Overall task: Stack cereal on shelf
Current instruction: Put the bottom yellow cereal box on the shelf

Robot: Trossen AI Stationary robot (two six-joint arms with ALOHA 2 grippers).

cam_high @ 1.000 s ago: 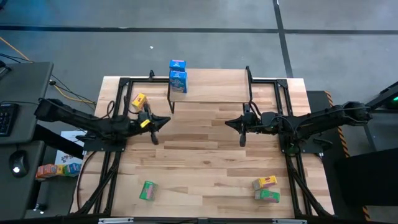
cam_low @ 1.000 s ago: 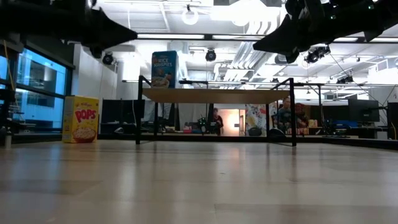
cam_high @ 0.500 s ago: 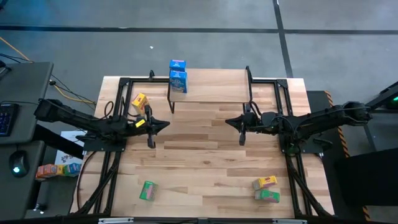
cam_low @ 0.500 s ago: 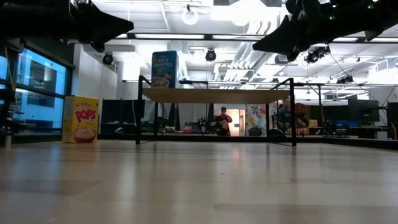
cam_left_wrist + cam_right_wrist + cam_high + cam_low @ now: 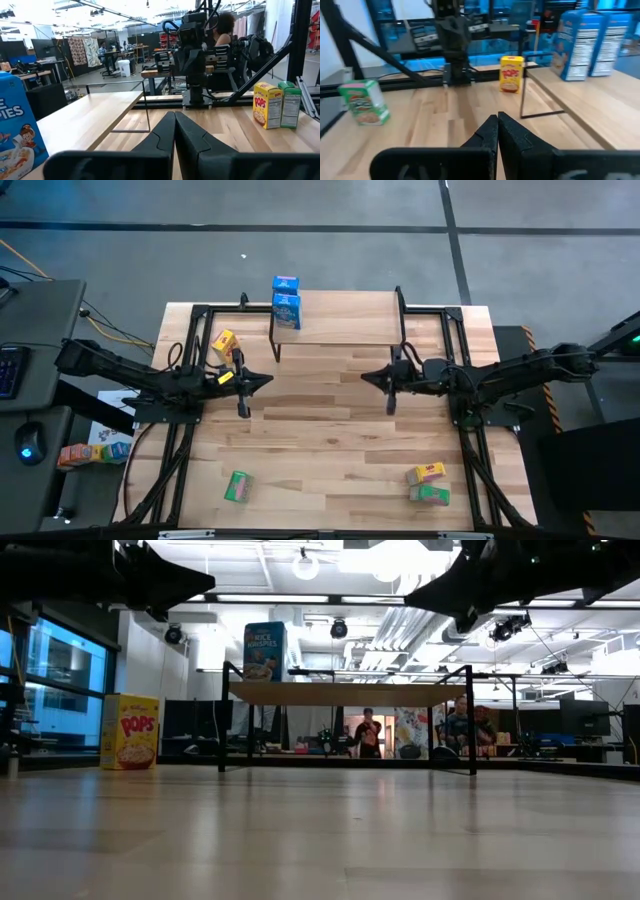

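Two blue boxes [image 5: 286, 300] already stand on the shelf [image 5: 345, 318]. The clenched, empty left gripper [image 5: 243, 381] hovers over the worktop [image 5: 320, 440] near a yellow box [image 5: 223, 342], likely its next pick: open, reach, grasp. The right gripper [image 5: 388, 378], also clenched and empty, waits mid-worktop.

Wooden table [image 5: 330, 440] bearing shelf [image 5: 345, 320] at 12 o'clock with two blue boxes [image 5: 286, 310]; yellow box [image 5: 223, 342] at 10; green box [image 5: 238, 486] at 7; yellow-and-green pair [image 5: 428, 483] at 5.
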